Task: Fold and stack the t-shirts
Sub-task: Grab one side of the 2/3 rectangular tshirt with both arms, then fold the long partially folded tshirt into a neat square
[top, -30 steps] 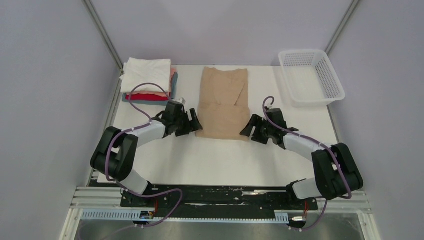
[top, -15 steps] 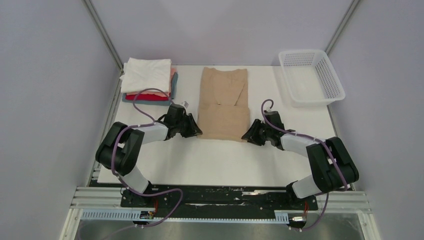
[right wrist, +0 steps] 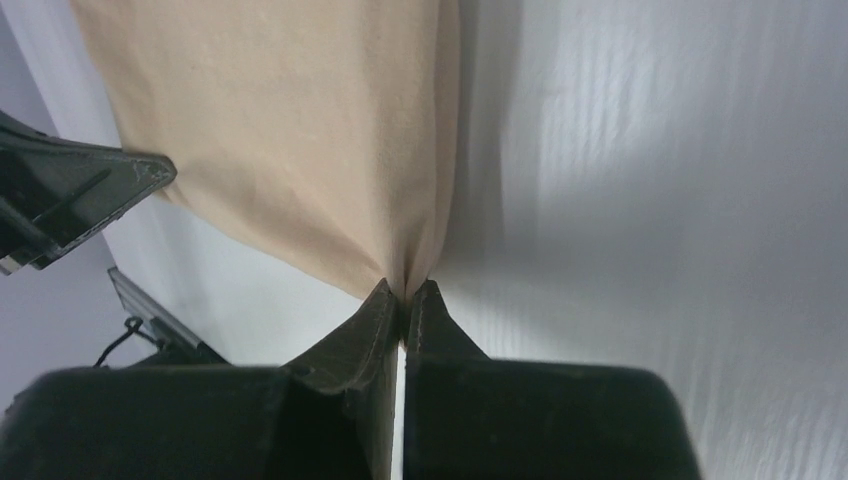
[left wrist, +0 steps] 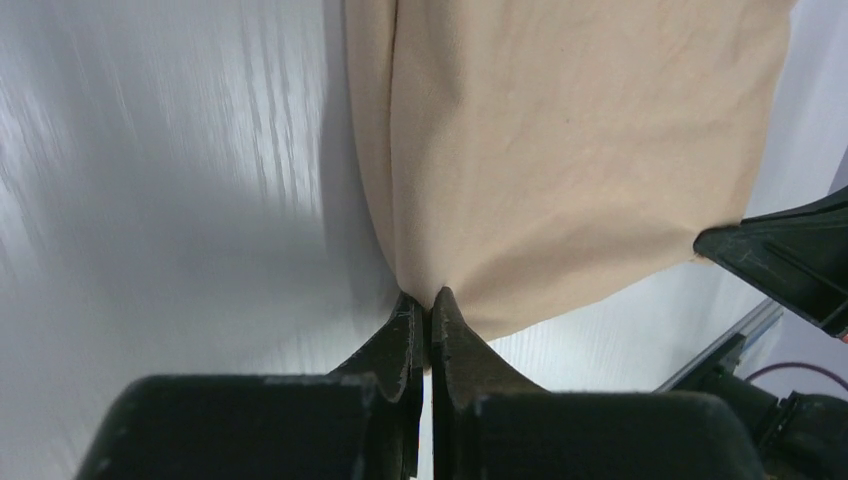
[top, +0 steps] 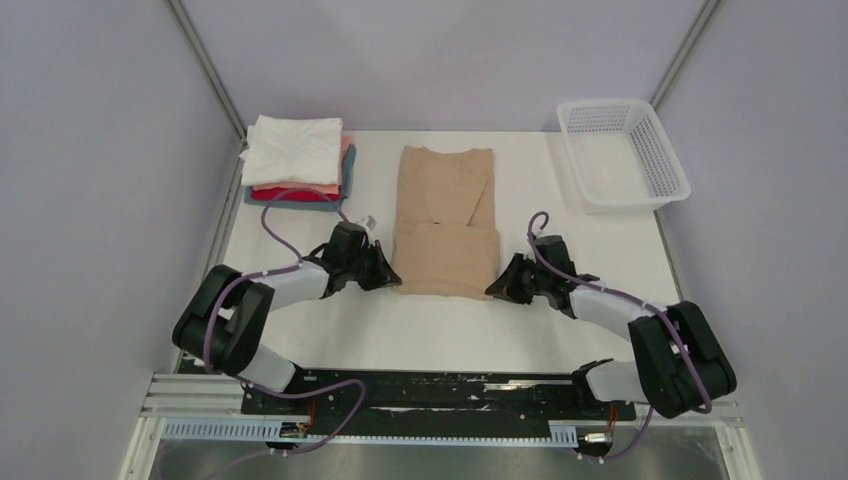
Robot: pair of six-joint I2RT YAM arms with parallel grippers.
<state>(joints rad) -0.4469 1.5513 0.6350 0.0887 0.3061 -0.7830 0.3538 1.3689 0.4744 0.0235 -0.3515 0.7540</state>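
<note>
A tan t-shirt lies folded lengthwise in the middle of the white table. My left gripper is shut on its near left corner; in the left wrist view the cloth puckers into the closed fingertips. My right gripper is shut on the near right corner, where the tan cloth is pinched at the tips. A stack of folded t-shirts, white on top over pink, red and blue-grey, sits at the back left.
A white mesh basket stands at the back right of the table. Grey walls close in both sides and the back. The arms' bases and a metal rail run along the near edge.
Both grippers have closed on the tan shirt's near corners and pulled them toward the near edge, so the shirt's hem now lies nearer me.
</note>
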